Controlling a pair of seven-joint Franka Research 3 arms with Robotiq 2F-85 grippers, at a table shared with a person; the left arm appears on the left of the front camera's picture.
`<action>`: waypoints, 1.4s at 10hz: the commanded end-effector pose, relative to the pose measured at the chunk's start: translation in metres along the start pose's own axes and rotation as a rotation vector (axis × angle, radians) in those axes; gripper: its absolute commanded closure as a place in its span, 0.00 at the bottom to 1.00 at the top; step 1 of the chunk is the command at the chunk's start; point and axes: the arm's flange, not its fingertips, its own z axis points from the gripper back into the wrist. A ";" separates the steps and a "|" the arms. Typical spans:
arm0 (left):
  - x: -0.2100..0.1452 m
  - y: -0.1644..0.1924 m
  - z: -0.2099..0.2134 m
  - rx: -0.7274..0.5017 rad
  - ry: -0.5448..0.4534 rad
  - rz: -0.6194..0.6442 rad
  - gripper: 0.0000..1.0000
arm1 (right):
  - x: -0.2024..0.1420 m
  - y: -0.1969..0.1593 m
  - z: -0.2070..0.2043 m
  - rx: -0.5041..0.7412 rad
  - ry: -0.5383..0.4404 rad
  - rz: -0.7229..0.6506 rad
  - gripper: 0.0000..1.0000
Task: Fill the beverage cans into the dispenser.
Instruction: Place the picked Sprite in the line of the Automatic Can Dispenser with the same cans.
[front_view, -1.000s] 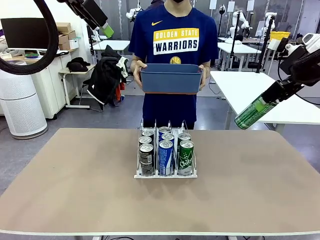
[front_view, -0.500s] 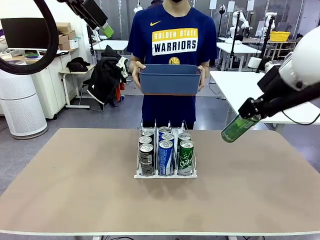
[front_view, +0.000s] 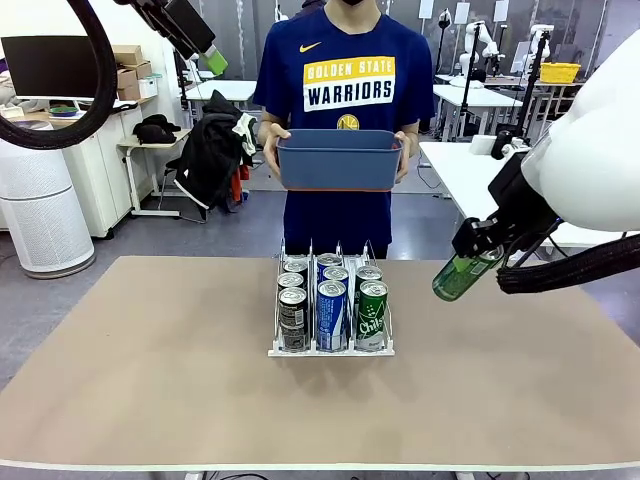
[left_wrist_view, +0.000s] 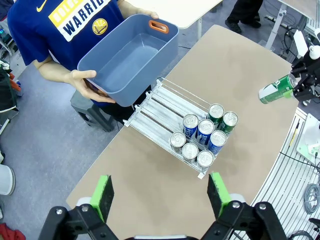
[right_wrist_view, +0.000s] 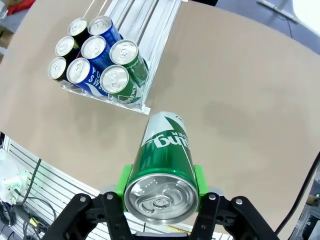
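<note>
The left hand (left_wrist_view: 161, 194) hangs high with its green pads wide apart, holding nothing, clear of the work. On the tan worktop (front_view: 150, 370), the clear-and-white three-lane dispenser (front_view: 331, 300) holds eight slim cans (front_view: 332, 300) at its front lip. The right hand (right_wrist_view: 160, 192) grips a tilted green can (front_view: 461, 276) off to its right, likely bound for a lane.

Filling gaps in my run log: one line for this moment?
right pincer: shut on green can | left pincer: open | dispenser: eight cans
</note>
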 end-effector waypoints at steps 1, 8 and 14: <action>-0.002 0.000 0.001 0.000 0.000 0.001 0.00 | 0.001 -0.006 0.003 0.000 -0.008 -0.009 0.42; -0.002 0.000 0.001 0.000 0.000 0.001 0.00 | -0.010 0.028 -0.041 -0.038 -0.060 -0.154 0.42; -0.002 0.000 0.001 0.000 0.000 0.001 0.00 | 0.006 0.057 -0.060 0.033 -0.011 -0.157 0.42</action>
